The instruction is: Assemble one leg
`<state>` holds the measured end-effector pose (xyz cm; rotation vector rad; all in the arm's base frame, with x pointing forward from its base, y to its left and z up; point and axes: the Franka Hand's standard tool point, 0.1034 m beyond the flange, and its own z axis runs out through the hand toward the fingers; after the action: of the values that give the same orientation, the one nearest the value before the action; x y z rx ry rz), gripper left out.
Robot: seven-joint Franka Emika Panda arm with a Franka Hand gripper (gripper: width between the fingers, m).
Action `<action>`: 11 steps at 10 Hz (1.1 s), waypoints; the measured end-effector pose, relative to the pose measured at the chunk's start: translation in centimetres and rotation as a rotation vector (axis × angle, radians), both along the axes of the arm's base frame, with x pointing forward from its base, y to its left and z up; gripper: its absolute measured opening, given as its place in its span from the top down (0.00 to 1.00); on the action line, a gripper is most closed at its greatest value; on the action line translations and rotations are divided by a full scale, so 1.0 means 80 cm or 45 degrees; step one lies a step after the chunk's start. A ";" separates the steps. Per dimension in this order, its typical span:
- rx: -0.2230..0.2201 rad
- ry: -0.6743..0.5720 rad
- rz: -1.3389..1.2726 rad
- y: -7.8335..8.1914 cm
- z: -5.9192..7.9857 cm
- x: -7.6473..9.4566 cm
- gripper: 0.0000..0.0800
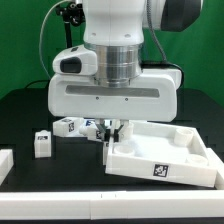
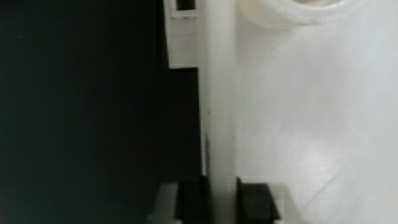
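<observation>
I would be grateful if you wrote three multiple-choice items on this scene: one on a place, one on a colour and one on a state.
1. Where does the panel lie?
A. at the exterior view's right
B. at the exterior view's left
C. hanging in the air

2. What colour is the table?
A. white
B. black
C. red

3. How does the gripper stand?
A. lifting a leg off the table
B. high above everything
C. with its fingers on either side of the panel's wall

Answers:
1 A: the panel fills the exterior view's lower right.
2 B: the bare surface around the white parts is black.
3 C: the wrist view shows a finger on each side of the wall, while the leg stands free on the table.
</observation>
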<state>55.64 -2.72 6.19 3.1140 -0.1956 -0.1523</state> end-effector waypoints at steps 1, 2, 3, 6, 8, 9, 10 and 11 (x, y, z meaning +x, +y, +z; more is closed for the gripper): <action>-0.001 0.003 0.000 0.000 -0.001 -0.001 0.93; -0.009 0.010 -0.022 0.007 -0.008 -0.001 0.93; -0.024 0.015 -0.010 0.010 -0.013 0.002 0.93; -0.049 0.009 0.018 0.010 -0.019 0.005 0.93; -0.070 0.003 0.011 0.010 -0.020 0.014 0.93; -0.079 0.002 0.013 0.009 -0.022 0.017 0.93; -0.088 -0.001 0.022 0.008 -0.025 0.017 0.93; -0.088 -0.016 0.024 0.003 -0.027 0.016 0.93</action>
<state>56.91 -2.47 3.99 3.0477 -0.1676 -0.1234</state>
